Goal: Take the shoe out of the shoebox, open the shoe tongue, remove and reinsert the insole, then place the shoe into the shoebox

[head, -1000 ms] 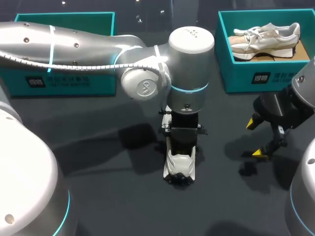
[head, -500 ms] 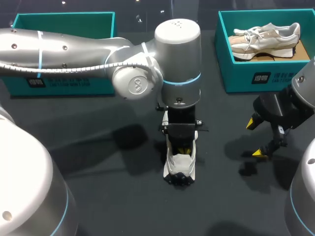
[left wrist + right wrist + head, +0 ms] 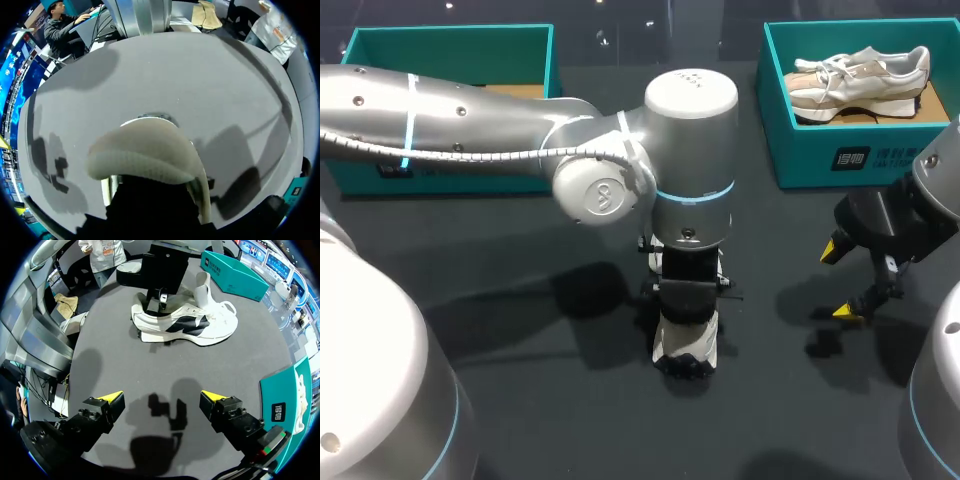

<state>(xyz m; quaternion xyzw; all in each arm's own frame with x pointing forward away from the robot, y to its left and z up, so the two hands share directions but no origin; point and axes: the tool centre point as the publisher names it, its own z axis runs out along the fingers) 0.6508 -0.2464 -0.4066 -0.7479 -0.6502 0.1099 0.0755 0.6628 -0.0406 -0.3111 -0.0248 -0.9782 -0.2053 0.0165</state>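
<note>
A black printed label (image 3: 868, 158) stands on the front wall of the teal shoebox (image 3: 800, 120) at the bench's far right: a square emblem beside two short lines of characters too small to make out. A like label (image 3: 392, 170) on the far-left shoebox (image 3: 450, 40) is mostly hidden by the left arm (image 3: 470, 110), whose joint cap (image 3: 603, 197) bears an embossed looped emblem. No word or number can be read.
</note>
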